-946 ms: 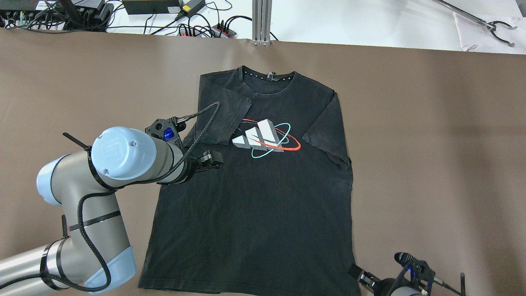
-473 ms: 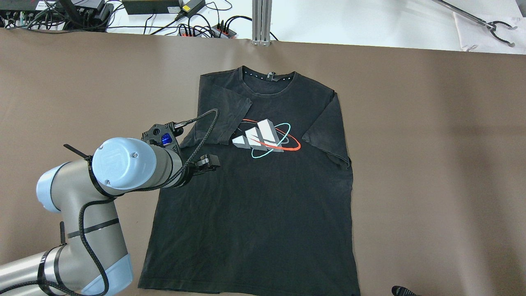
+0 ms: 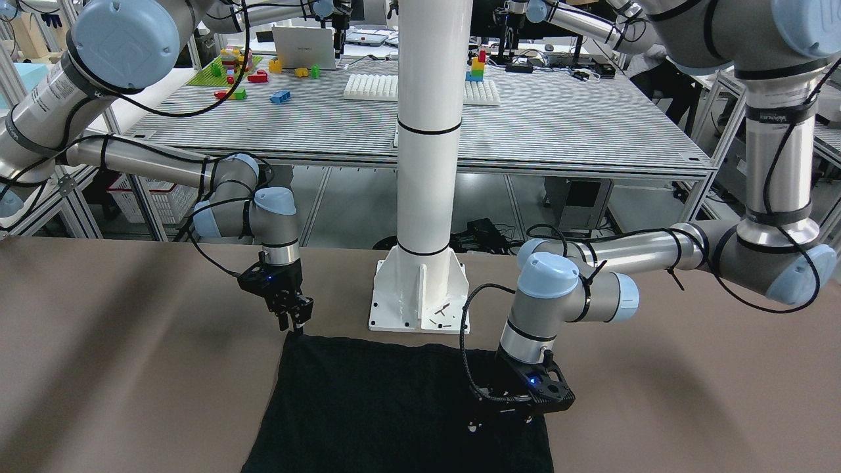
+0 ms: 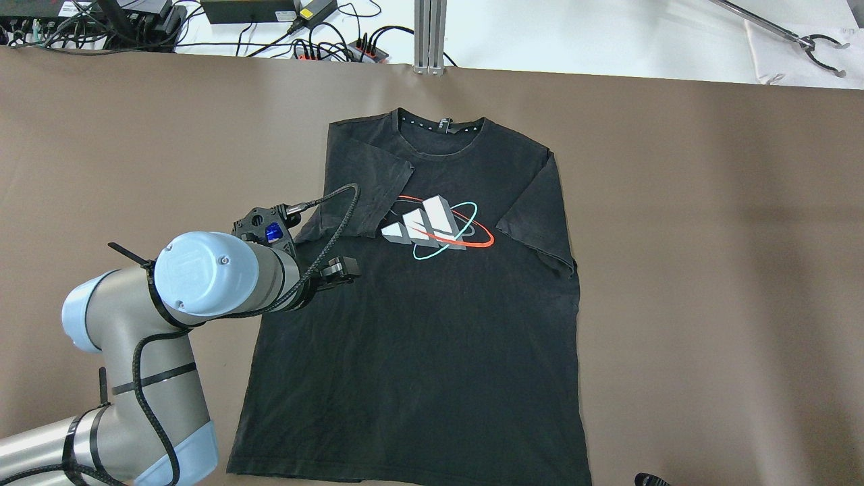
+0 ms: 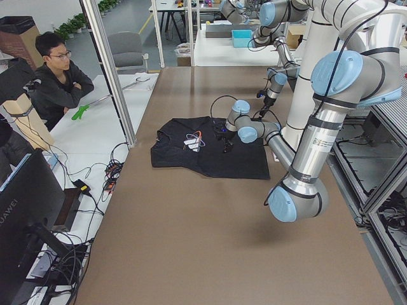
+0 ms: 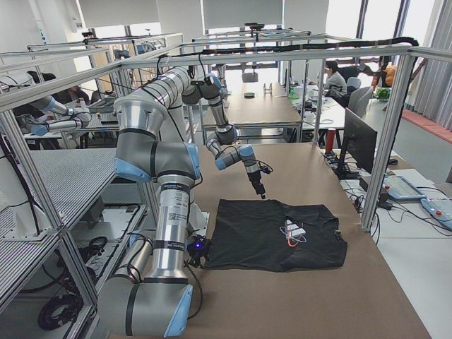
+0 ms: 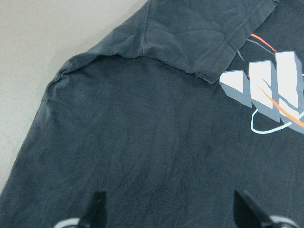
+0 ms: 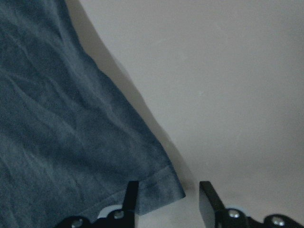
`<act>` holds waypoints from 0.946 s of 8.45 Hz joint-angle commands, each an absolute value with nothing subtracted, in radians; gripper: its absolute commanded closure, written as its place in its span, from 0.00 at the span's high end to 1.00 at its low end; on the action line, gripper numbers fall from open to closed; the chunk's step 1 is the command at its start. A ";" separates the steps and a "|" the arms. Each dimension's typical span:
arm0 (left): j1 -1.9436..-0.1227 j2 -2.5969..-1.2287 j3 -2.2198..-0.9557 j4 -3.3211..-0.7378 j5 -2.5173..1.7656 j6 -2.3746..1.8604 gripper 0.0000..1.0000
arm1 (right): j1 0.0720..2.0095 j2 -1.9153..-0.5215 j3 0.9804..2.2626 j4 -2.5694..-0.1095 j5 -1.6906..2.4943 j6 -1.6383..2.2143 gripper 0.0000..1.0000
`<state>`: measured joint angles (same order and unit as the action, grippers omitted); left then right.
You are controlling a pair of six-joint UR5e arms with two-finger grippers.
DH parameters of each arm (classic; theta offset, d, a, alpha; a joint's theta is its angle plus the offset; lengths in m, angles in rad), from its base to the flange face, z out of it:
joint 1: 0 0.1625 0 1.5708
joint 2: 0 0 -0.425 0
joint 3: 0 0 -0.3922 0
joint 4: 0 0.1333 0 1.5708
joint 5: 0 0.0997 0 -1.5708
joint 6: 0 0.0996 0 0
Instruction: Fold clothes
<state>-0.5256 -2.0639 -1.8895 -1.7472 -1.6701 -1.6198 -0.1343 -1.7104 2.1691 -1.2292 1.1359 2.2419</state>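
Note:
The clothes are one black T-shirt (image 4: 432, 324) with a grey, red and teal logo (image 4: 432, 226). It lies flat on the brown table, collar away from me. Its left sleeve (image 4: 368, 196) is folded inward onto the chest. My left gripper (image 4: 339, 270) hovers open over the shirt's left side just below that sleeve, and its fingers (image 7: 97, 211) stand wide apart with nothing between them. My right gripper (image 3: 294, 323) is closing on the hem's right corner. That corner (image 8: 164, 190) lies flat on the table between its fingers (image 8: 130, 194).
The white pole's base plate (image 3: 420, 295) stands just behind the shirt's hem. An aluminium post (image 4: 429, 37) and cables (image 4: 324, 47) sit past the far table edge. A person (image 5: 60, 76) sits beyond that side.
My left gripper drifted slightly back toward me over the shirt. My right gripper slid down out of the overhead view from the shirt's lower right corner. The shirt has not moved.

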 commanded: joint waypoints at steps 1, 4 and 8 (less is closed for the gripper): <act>-0.523 -2.065 -1.884 -1.749 -1.658 -1.620 0.94 | -0.126 -1.701 2.164 -1.238 1.131 2.241 0.51; -0.515 -2.071 -1.882 -1.749 -1.658 -1.620 0.94 | -0.126 -1.701 2.154 -1.271 1.131 2.240 0.51; -0.515 -2.072 -1.882 -1.747 -1.658 -1.621 0.94 | -0.123 -1.700 2.181 -1.282 1.132 2.238 0.00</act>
<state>-0.5146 -2.0743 -1.8812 -1.7476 -1.6583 -1.6200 -0.1249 -1.6998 2.1620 -1.2804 1.1312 2.2395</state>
